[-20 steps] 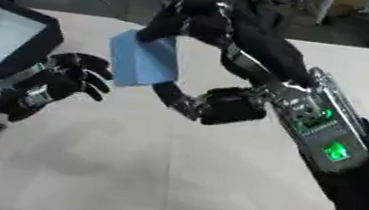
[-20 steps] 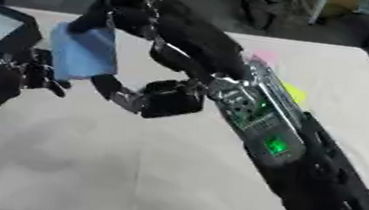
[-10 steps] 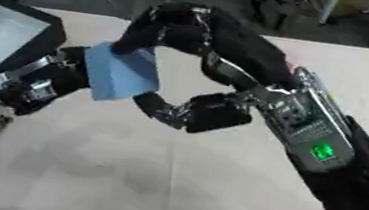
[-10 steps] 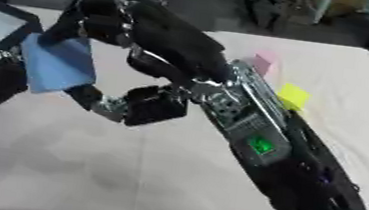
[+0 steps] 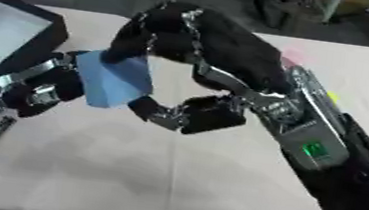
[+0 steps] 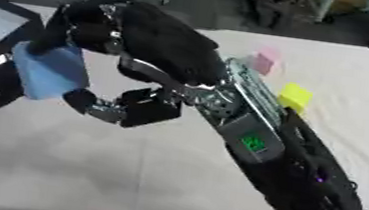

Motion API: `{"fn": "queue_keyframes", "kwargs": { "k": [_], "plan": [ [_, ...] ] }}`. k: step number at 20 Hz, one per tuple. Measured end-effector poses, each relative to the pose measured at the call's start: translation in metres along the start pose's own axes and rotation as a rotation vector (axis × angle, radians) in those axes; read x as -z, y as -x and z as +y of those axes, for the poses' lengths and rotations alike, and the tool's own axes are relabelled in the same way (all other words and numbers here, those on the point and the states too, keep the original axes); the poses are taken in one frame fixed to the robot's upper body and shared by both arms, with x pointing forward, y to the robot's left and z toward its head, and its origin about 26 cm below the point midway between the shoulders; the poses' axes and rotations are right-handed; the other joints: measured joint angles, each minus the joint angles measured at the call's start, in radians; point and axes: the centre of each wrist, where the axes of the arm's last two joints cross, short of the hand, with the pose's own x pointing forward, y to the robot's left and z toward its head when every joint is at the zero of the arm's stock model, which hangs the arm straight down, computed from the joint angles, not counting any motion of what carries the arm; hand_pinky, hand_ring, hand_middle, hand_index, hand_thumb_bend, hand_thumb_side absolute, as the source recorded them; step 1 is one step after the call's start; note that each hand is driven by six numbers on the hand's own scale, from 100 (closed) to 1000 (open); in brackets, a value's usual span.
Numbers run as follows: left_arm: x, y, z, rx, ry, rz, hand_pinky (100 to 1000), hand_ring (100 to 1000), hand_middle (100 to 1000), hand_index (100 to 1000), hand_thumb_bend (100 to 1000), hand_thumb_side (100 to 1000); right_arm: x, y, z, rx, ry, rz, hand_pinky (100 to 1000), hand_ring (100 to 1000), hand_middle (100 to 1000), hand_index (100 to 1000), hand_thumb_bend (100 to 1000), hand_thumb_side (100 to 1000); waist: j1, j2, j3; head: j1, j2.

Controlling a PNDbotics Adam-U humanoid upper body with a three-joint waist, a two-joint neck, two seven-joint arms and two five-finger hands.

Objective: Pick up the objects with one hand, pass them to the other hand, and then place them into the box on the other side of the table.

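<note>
Blue block is pinched between the right hand's fingers at its top and thumb at its lower right corner, fingers curled on it, hung low so its left side meets the left hand. Left hand sits behind the block; can't tell if its fingers have closed. Looks like mid-handover, block above the table, just beside the box at the left edge. Versus a second ago: block has travelled left, gap to the left hand is gone. Pink block and yellow block wait on the right.
</note>
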Motion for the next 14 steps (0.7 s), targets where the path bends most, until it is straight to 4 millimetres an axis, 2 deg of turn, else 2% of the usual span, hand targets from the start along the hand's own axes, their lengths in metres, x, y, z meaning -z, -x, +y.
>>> {"fn": "queue_keyframes", "kwargs": {
  "k": [14],
  "plan": [
    [0.0, 0.001, -0.001, -0.033, 0.022, -0.004, 702, 701, 711, 836, 660, 615, -0.008, 0.015, 0.015, -0.045, -0.039, 0.031, 722, 640, 575, 772, 153, 100, 0.005, 0.006, 0.0, -0.012, 0.0]
  ]
}}
